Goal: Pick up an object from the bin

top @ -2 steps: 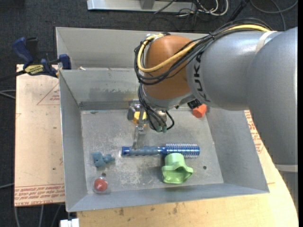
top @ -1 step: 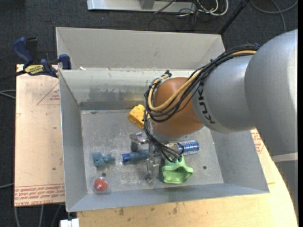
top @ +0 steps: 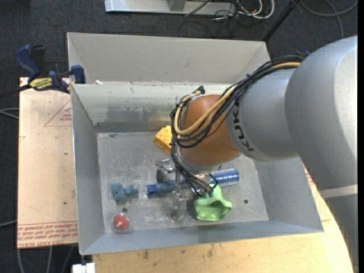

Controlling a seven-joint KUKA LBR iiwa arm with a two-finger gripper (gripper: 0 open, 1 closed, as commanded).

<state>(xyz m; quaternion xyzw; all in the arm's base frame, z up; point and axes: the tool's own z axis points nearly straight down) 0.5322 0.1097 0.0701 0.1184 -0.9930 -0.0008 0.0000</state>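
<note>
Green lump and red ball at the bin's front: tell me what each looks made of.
Green lump: soft cloth or foam, matt, judging by its folds and creases; uncertain. Red ball: probably hard plastic or rubber, slightly glossy, with a pale highlight on top.

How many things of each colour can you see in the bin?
Blue: 3, a grey-blue lump, a dark blue piece, a striped roll
Yellow: 1, a block
Green: 1, a blob
Red: 1, a ball
Total: 6 in sight
</note>
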